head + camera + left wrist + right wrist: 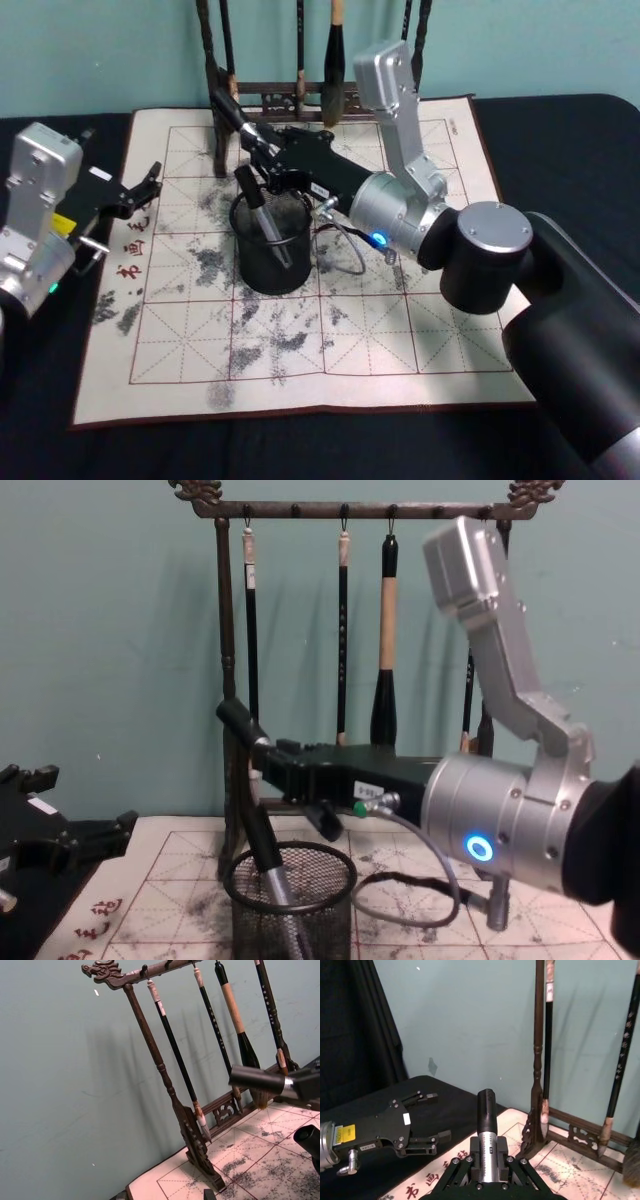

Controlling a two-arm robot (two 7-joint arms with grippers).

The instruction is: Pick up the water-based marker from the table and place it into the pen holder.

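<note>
Two-fingered and closed tight, clamping the water-based marker (486, 1110) around its silver barrel with the right gripper (258, 140), black cap sticking out past the fingertips toward the brush rack (300, 95). Reaching in from the right across the calligraphy practice mat (400, 350), holding that marker tilted in the air, over the far rim of the pen holder (270, 280) and not yet inside it. Hard telling from the chest view whether the barrel's lower end is touching the rim or hanging just clear of it.

Sitting upright near the middle of the mat, just in front of the rack, with ink smudges all around: the black mesh cup. Leaning inside it against the rim: a second pen (262, 220), dark at the top and grey lower down.

Hanging the left gripper (150, 180) at the mat's left edge, over the black tablecloth (560, 140), fingers spread wide, grasping nothing, well apart from the cup.
</note>
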